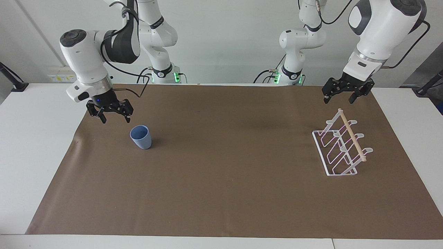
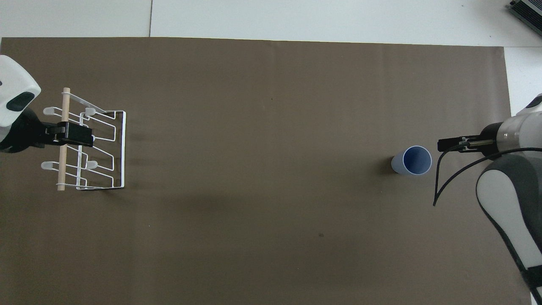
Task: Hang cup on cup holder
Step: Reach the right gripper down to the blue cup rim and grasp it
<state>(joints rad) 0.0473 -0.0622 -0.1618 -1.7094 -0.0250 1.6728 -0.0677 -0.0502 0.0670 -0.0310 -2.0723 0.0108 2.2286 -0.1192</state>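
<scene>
In the overhead view the left tool [image 2: 70, 133] covers the middle of the cup holder's [image 2: 99, 148] wooden dowel [image 2: 64, 169], and its arm is cut off by the picture's edge. The right tool [image 2: 449, 144] shows only edge-on there, its arm cut by the edge too. The worktop [image 1: 20, 145] runs past the frame.

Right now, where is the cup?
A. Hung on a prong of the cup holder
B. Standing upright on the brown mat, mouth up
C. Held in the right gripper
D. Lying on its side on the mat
B: the cup stands mouth up on the mat, with the right gripper open in the air beside it, not touching, and the cup holder bare at the left arm's end.
</scene>
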